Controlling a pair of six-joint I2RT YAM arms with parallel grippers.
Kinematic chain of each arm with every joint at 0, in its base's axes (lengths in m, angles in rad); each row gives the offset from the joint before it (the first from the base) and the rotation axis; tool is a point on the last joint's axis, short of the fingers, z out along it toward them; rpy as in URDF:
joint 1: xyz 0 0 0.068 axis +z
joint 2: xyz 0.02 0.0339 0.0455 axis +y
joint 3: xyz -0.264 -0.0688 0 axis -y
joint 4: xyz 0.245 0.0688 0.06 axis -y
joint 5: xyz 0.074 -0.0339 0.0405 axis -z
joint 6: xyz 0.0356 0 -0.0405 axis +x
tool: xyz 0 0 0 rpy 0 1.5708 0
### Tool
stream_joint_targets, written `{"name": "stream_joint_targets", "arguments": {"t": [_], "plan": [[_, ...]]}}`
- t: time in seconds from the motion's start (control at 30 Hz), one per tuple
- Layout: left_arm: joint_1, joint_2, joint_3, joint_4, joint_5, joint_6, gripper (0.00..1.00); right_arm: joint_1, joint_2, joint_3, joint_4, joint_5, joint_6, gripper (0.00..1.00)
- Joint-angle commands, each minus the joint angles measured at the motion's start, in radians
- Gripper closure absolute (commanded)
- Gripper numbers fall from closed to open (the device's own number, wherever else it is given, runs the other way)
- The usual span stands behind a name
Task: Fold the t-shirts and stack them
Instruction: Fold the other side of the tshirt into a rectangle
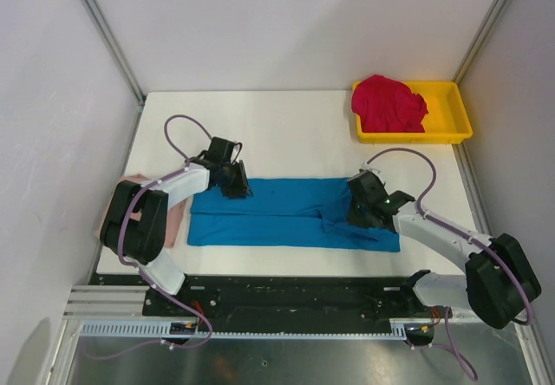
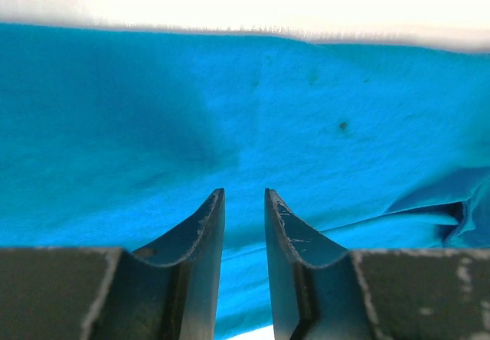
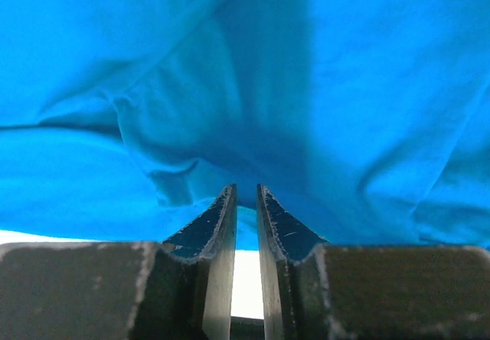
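The blue t-shirt (image 1: 277,212) lies flat as a long strip across the middle of the table. My left gripper (image 1: 232,185) is low over its far left corner; in the left wrist view the gripper (image 2: 244,194) stands open, with smooth blue cloth (image 2: 253,102) under it and nothing between the fingers. My right gripper (image 1: 357,216) is down on the rumpled right part of the shirt. In the right wrist view it (image 3: 246,191) has its jaws a narrow gap apart at the edge of the wrinkled cloth (image 3: 230,87). The pink t-shirt (image 1: 176,218) lies at the left under my left arm. The red t-shirt (image 1: 388,103) is bunched in the tray.
The yellow tray (image 1: 460,116) stands at the far right corner of the white table (image 1: 286,133). Grey walls and metal posts close in the table on the left, the back and the right. A black rail runs along the near edge.
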Motion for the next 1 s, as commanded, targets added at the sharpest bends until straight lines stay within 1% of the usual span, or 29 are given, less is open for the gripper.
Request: {"name": "stream_joint_targets", "arguments": {"t": [0.0, 0.23, 0.47, 0.57, 0.7, 0.97], "plan": [[-0.004, -0.007, 0.049, 0.021, 0.023, 0.023, 0.68, 0.057, -0.057, -0.042, -0.047, -0.004, 0.044, 0.8], [-0.003, -0.005, 0.054, 0.02, 0.028, 0.023, 0.68, 0.082, -0.137, -0.099, -0.103, -0.027, 0.062, 0.79], [-0.004, -0.014, 0.06, 0.021, 0.034, 0.024, 0.68, -0.019, -0.219, -0.054, -0.107, -0.021, 0.063, 0.79], [-0.004, -0.018, 0.062, 0.021, 0.034, 0.027, 0.68, -0.073, -0.21, -0.046, -0.111, -0.01, 0.066, 0.79], [-0.003, -0.019, 0.063, 0.02, 0.036, 0.027, 0.68, -0.097, -0.15, -0.064, -0.12, 0.011, 0.071, 0.8], [-0.002, -0.022, 0.061, 0.021, 0.038, 0.035, 0.68, -0.141, -0.162, -0.22, -0.077, -0.065, 0.119, 0.8]]}}
